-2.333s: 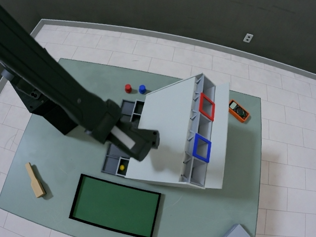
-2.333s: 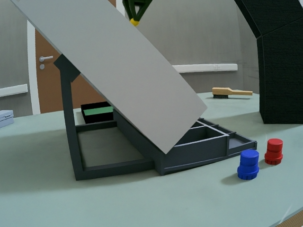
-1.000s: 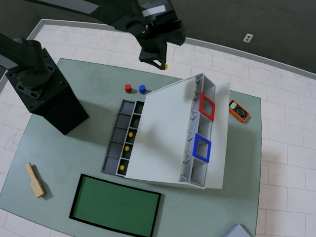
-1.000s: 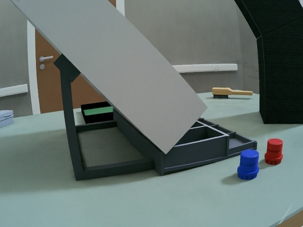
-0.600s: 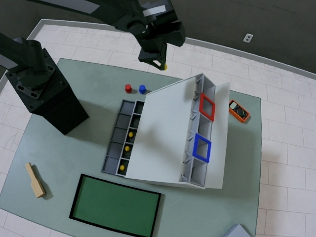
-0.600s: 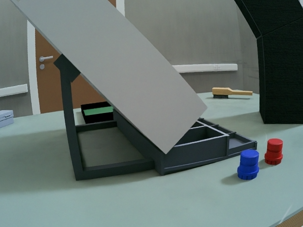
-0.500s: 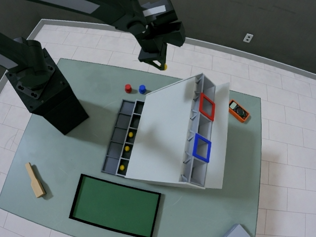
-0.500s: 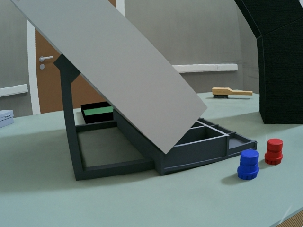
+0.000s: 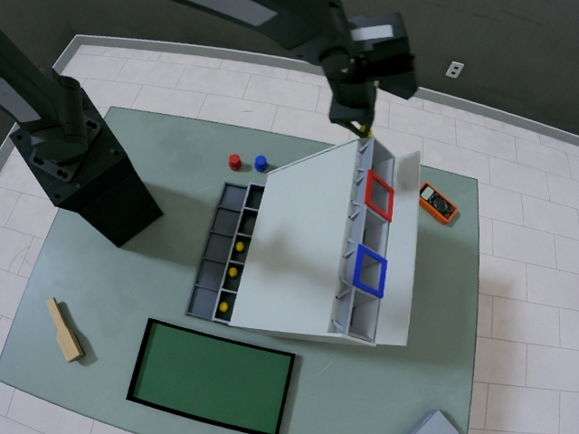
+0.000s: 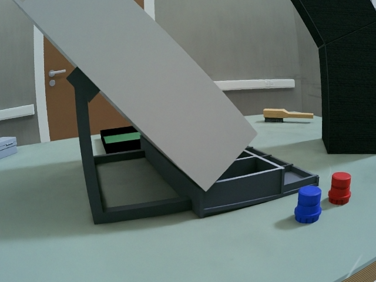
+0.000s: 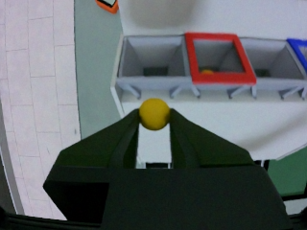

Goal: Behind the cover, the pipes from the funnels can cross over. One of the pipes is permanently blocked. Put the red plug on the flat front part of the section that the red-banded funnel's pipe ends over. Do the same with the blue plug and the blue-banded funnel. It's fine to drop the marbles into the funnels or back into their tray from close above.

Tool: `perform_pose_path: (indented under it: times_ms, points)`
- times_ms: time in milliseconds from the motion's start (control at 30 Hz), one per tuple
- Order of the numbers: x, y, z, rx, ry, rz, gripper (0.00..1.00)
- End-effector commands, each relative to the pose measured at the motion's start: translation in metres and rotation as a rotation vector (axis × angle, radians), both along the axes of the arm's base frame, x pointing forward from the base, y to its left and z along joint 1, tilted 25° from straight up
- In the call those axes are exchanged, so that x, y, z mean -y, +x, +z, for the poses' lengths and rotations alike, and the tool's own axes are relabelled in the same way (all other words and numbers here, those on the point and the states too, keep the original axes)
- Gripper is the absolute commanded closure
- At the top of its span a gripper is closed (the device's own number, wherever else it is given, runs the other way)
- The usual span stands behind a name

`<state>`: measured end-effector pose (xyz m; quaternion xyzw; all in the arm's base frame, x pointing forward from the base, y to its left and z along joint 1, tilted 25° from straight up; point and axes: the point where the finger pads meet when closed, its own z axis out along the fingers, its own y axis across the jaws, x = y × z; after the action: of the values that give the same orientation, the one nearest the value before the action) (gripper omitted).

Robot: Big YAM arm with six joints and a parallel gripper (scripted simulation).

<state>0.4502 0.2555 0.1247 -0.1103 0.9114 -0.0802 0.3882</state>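
Note:
My gripper (image 9: 364, 131) (image 11: 153, 115) is shut on a yellow marble (image 9: 372, 133) (image 11: 154, 113). It hangs just above the top end of the grey cover (image 9: 298, 242) (image 10: 145, 79) (image 11: 225, 120), near the plain end funnel (image 9: 379, 157) (image 11: 153, 58). Beside that funnel is the red-banded funnel (image 9: 379, 194) (image 11: 192, 57), with a yellow marble (image 11: 207, 72) low inside it. The blue-banded funnel (image 9: 370, 270) (image 11: 297, 45) is two funnels further along. The red plug (image 9: 234, 161) (image 10: 339, 188) and blue plug (image 9: 260, 163) (image 10: 308, 204) stand upright on the table beside the section row. Marbles (image 9: 239, 246) (image 9: 232, 271) (image 9: 223, 306) lie in three sections.
A green tray with a black rim (image 9: 138, 359) (image 10: 121, 138) lies at the front. A wooden brush (image 9: 64, 329) (image 10: 286, 115) lies at the left, an orange multimeter (image 9: 437, 202) behind the cover. The arm's black base (image 9: 84, 173) (image 10: 349, 91) stands at the left.

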Motion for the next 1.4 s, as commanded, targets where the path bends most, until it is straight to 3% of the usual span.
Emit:
perform_pose_path:
  times_ms: [0, 533, 1367]
  points:
    - [-0.008, 0.029, 0.015, 0.005, -0.021, 0.011, 1.0]
    - [-0.015, 0.055, 0.024, 0.013, 0.009, 0.002, 1.0]
    - [-0.015, 0.056, 0.025, 0.009, -0.001, 0.01, 1.0]
